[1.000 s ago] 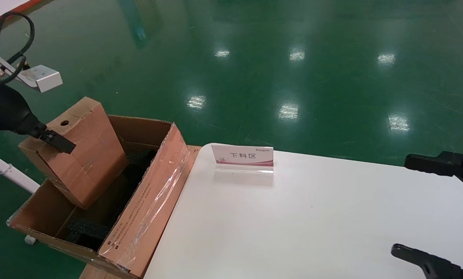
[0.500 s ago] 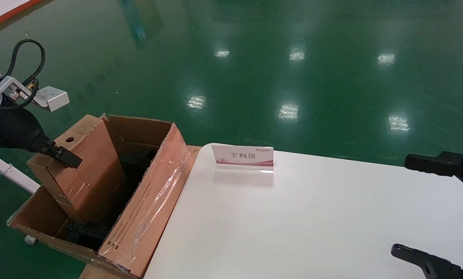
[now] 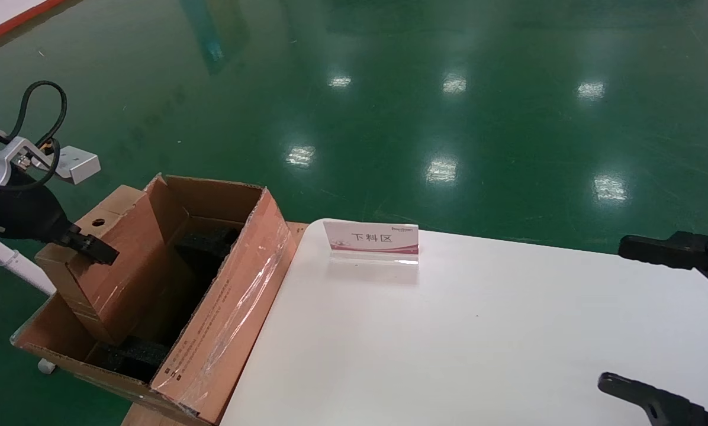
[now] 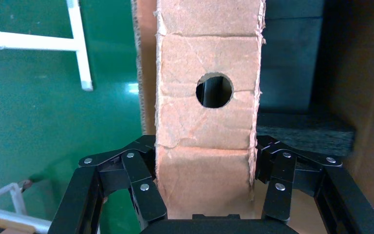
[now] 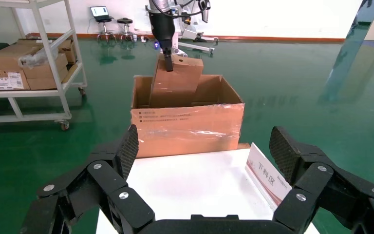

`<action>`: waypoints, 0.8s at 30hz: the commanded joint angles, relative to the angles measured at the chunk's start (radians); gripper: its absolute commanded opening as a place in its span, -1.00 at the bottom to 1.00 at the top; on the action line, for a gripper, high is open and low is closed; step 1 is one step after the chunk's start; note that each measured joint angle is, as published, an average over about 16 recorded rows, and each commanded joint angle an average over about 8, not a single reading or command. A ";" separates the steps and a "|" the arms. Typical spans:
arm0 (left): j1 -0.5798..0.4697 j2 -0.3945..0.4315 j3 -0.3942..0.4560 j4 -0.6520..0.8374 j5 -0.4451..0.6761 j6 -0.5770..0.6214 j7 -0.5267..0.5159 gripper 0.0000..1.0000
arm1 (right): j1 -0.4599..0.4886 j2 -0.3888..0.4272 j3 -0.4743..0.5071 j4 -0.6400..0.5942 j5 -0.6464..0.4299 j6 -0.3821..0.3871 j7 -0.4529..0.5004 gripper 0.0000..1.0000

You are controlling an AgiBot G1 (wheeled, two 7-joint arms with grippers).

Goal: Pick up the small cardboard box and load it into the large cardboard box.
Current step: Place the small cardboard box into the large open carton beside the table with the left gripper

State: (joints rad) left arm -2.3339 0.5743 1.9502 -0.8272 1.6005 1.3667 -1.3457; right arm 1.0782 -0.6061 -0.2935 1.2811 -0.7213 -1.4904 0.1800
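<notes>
The small cardboard box point(image 3: 114, 260), plain brown with a round hole near its top, stands tilted inside the large cardboard box point(image 3: 235, 296), its lower end down on the black foam. My left gripper point(image 3: 84, 245) is shut on the small box's top end. In the left wrist view the fingers point(image 4: 143, 192) press both sides of the small cardboard box point(image 4: 207, 122) below its hole. The right wrist view shows the small cardboard box point(image 5: 175, 83) rising out of the large cardboard box point(image 5: 187, 126). My right gripper point(image 3: 665, 316) hangs open over the table's right edge, holding nothing.
The large box sits off the left end of a white table point(image 3: 478, 343). A small sign stand point(image 3: 372, 239) is at the table's far edge. In the right wrist view a metal shelf cart point(image 5: 34, 58) with cartons stands on the green floor.
My left gripper has lowered the small cardboard box deeper into the large one over the last second. The right arm has not moved.
</notes>
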 commanded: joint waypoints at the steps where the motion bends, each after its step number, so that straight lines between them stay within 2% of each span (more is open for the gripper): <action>1: 0.009 -0.002 0.004 0.000 0.009 -0.014 -0.007 -1.00 | 0.000 0.000 0.000 0.000 0.000 0.000 0.000 1.00; 24: 0.075 -0.032 0.015 -0.061 0.044 -0.143 -0.095 -1.00 | 0.000 0.001 -0.001 0.000 0.001 0.001 -0.001 1.00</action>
State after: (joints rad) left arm -2.2580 0.5444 1.9652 -0.8845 1.6447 1.2241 -1.4384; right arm 1.0785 -0.6056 -0.2949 1.2811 -0.7204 -1.4898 0.1793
